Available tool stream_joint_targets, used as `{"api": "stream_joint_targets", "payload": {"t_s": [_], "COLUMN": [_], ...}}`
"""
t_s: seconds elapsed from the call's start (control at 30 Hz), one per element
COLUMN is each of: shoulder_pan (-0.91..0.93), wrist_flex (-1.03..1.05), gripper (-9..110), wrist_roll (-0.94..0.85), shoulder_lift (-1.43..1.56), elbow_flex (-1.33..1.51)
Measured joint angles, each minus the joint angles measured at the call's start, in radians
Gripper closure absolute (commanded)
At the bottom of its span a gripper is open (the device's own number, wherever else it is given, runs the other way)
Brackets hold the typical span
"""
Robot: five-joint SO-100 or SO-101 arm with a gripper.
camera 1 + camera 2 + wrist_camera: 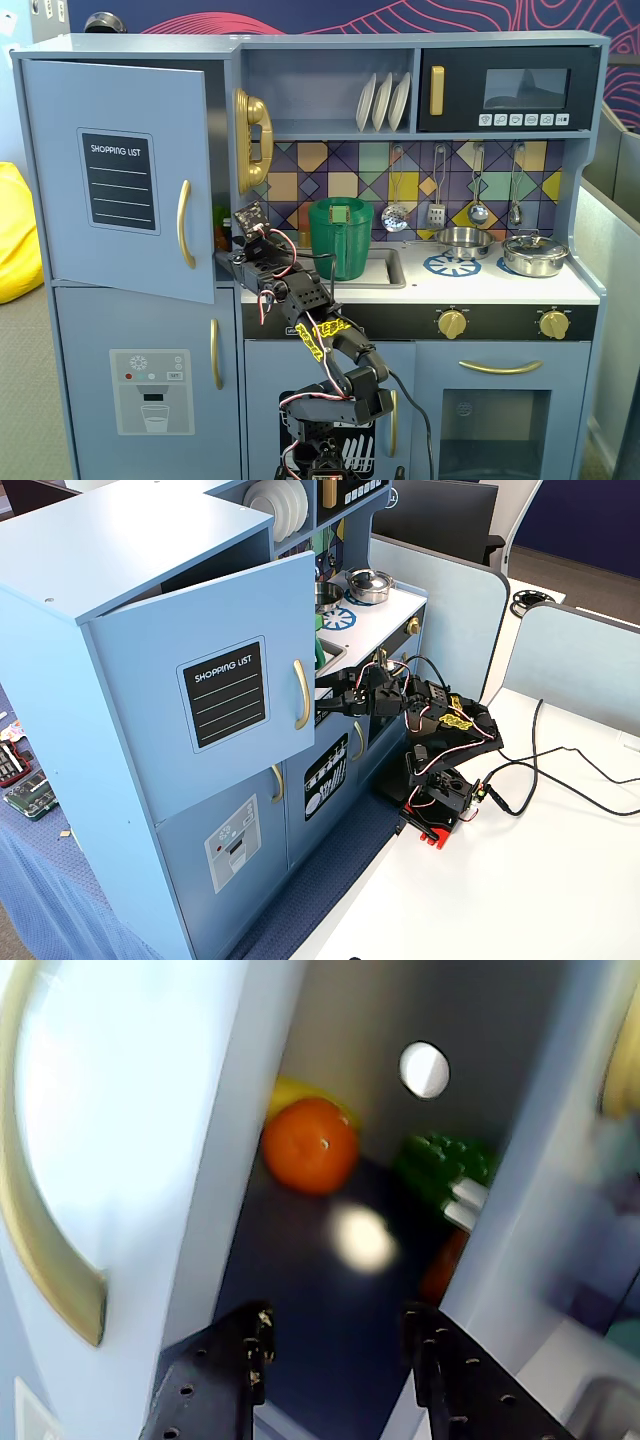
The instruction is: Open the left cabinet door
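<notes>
The left cabinet door (pixel 115 170), blue-grey with a black "SHOPPING LIST" panel and a curved gold handle (pixel 185 224), stands partly open, swung out on its left hinges. It also shows in the other fixed view (pixel 210 690) and at the left of the wrist view (pixel 130 1110). My gripper (pixel 228 258) is at the door's free edge, level with the handle's lower end. In the wrist view the gripper (pixel 335 1335) is open and empty, pointing into the gap, its left finger (pixel 240 1360) close to the door's edge. Inside lie an orange (pixel 310 1145) and a green toy (pixel 445 1165).
Below is the blue door with the water-dispenser graphic (pixel 152 390). A gold phone (pixel 252 140) hangs just right of the opening. A green pitcher (pixel 340 237) stands on the counter behind the arm. The arm's base (pixel 440 800) sits on a white table with cables.
</notes>
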Motion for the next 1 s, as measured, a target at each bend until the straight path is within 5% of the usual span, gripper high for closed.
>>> {"api": "stream_joint_targets", "payload": {"t_s": [0.67,1.0], "shoulder_pan": [-0.354,-0.201], "wrist_flex": [-0.133,-0.117], "gripper": [96,95], "wrist_roll": [-0.015,0.054], "shoulder_lift": [-0.028,-0.025], "elbow_flex": [0.002,0.009]}}
